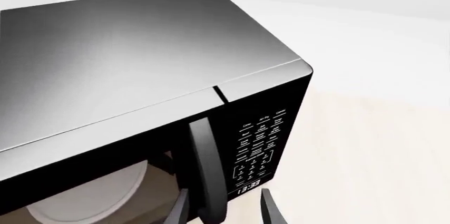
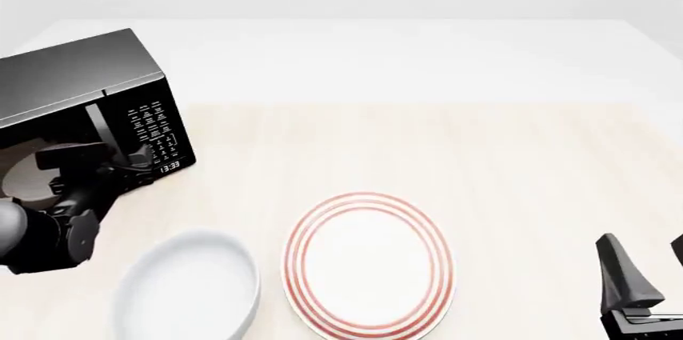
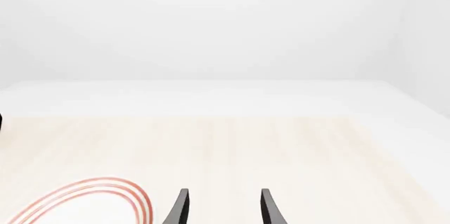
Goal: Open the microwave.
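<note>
The microwave is a glossy black box at the table's far left, and its windowed door looks closed. Its vertical black handle runs down beside the white-marked keypad and the small clock display. My left gripper is open, with one finger on each side of the handle's lower end. In the front view the left gripper sits right at the door front. My right gripper hangs open over the near right of the table, far from the microwave, holding nothing.
A white plate with red rings lies front centre on the table. A plain white bowl sits to its left, close under my left arm. A white turntable shows through the door window.
</note>
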